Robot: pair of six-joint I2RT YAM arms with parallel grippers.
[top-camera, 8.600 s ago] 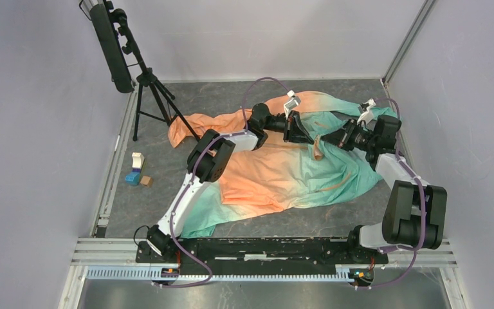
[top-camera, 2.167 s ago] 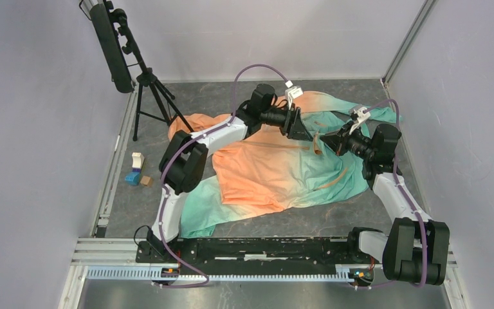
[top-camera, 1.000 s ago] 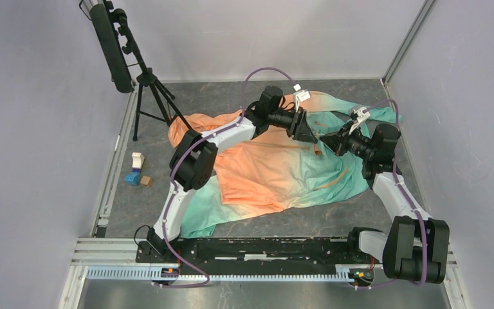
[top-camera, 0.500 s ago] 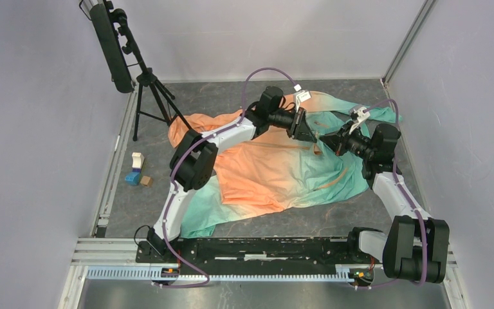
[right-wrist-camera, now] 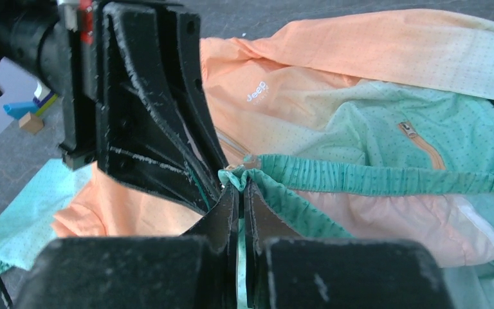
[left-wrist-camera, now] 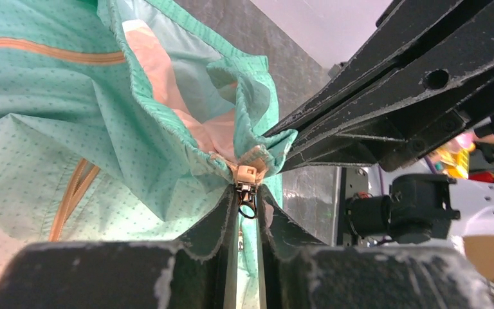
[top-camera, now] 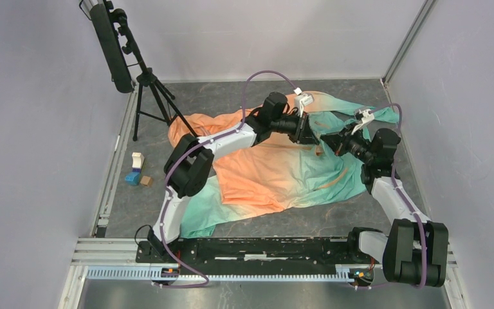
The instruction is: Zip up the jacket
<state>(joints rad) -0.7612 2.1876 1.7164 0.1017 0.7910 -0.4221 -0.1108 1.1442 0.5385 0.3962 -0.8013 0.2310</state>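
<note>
One jacket [top-camera: 276, 177], dark mottled tabletop [top-camera: 213, 96], pale walls [top-camera: 264, 32]

So the jacket [top-camera: 276, 174] was lying crumpled across the table [top-camera: 219, 96], orange through the middle and fading to mint at the edges. Both arms were stretched out over it, with the left gripper [top-camera: 310, 134] and right gripper [top-camera: 328, 139] almost nose to nose over its far right part. Each actually had a bit of the jacket pinched. A tripod [top-camera: 148, 96] stood in the far left corner, with a few little blocks [top-camera: 136, 170] near it.
</note>
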